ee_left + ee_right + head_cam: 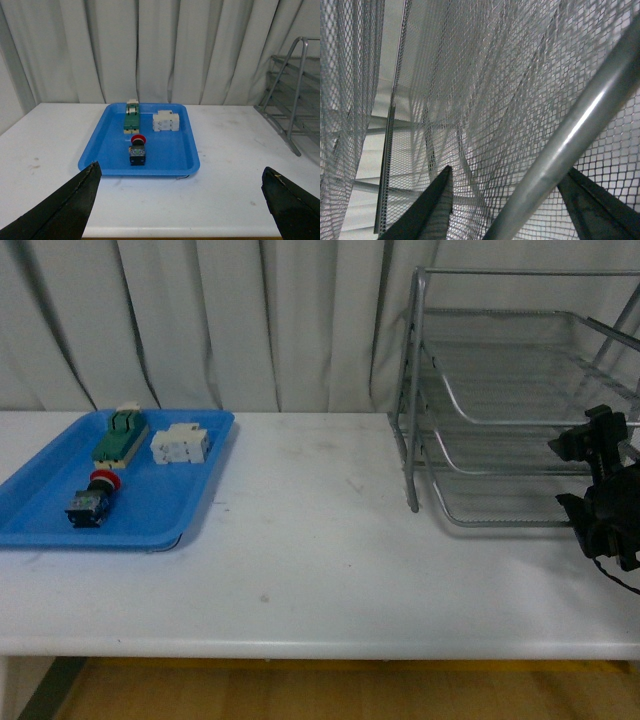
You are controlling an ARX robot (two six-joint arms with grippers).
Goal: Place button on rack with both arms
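Front view puts the button [92,498] in the blue tray [165,502] at the left of the white surface [320,570], in the tray's near half, with the green-and-cream block [120,435] and the white block [180,445] beyond it and apart from it. It lies on its side, and its long axis runs near to far with a slight slant: the red cap points away toward the curtain and a touch right, while the black body with its blue end faces the near edge. I judge it a small, rigid plastic part, light and not fragile. The round cap looks smooth and domed and would likely slip or roll out of a squeeze, so the squarer black body is the better hold, taken across its two flat sides at right angles to the long axis. The left pincer [180,170] hangs back from the tray's near rim with its fingers spread wide and nothing between them, looking straight along the button's axis, so a straight approach should suit. The rack [412,390] stands well apart at the far right; the right pincer [582,470] is up against its front, fingers also wide apart. The right wrist view shows mesh close up and a metal tube crossing between the fingers without being clamped — the button is untouched so far
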